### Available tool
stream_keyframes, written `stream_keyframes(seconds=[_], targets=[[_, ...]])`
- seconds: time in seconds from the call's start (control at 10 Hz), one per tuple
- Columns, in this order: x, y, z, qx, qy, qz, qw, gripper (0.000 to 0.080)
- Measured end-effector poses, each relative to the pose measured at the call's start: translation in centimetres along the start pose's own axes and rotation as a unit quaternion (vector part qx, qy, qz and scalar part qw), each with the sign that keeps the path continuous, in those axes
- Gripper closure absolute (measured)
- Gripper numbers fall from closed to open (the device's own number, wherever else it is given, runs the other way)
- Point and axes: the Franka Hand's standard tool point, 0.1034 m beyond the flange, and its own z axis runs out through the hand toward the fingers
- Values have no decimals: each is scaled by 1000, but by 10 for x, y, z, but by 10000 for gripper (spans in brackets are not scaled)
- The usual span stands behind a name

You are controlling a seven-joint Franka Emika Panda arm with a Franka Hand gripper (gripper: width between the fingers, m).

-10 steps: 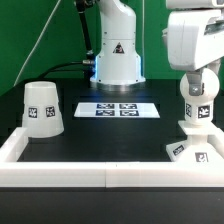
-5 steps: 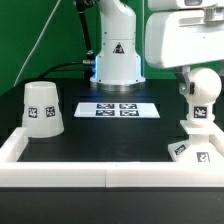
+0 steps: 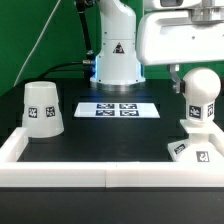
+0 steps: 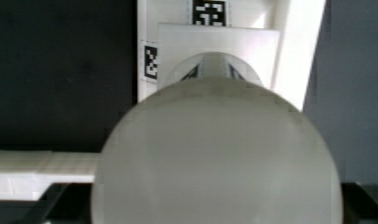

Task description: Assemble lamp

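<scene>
- Hanging the gripper (image 3: pixel 192 72) straight above the bulb (image 3: pixel 201 95), at the exterior view's right, on the near side of the black table (image 3: pixel 100 135); lining up this way probably for working along the bulb's upright axis.
- Showing one dark finger (image 3: pixel 177 80) on either side of the bulb in the wrist view; not being able to tell whether the claw is clamping the bulb or standing free of it.
- Standing the bulb upright on the base (image 3: pixel 190 148), narrower foot down and rounded end up; judging this as the seating step for the bulb, either being finished or being checked.
- Filling most of the wrist view with the bulb's rounded top (image 4: pixel 212 150), the tagged base (image 4: pixel 257 40) peeking out beyond it; pointing to a camera looking down the bulb's length.
- Sitting the base in the near right corner, close against the white wall (image 3: pixel 100 172), likely for bracing against pushing or twisting.
- Resting the shade (image 3: pixel 40 108) well apart at the exterior view's left, wide end down; waiting there presumably as the last part, going over the bulb.
- Lying flat farther back, near the pedestal (image 3: pixel 116 55): the marker board (image 3: pixel 118 108), taking no part.
- Risking, as a judgement, tipping the bulb by pulling away crookedly.
</scene>
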Motion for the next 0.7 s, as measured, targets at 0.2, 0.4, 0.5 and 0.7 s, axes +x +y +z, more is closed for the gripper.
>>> stream_keyframes(seconds=[0.2,0.4,0.5,0.7], targets=[[-1,3,0,-2,0,101,995,223],[-1,3,1,-3,0,202,979,222],[-2,3,1,-4,-1,249,969,222],[-2,4,1,0,-5,328,945,222]])
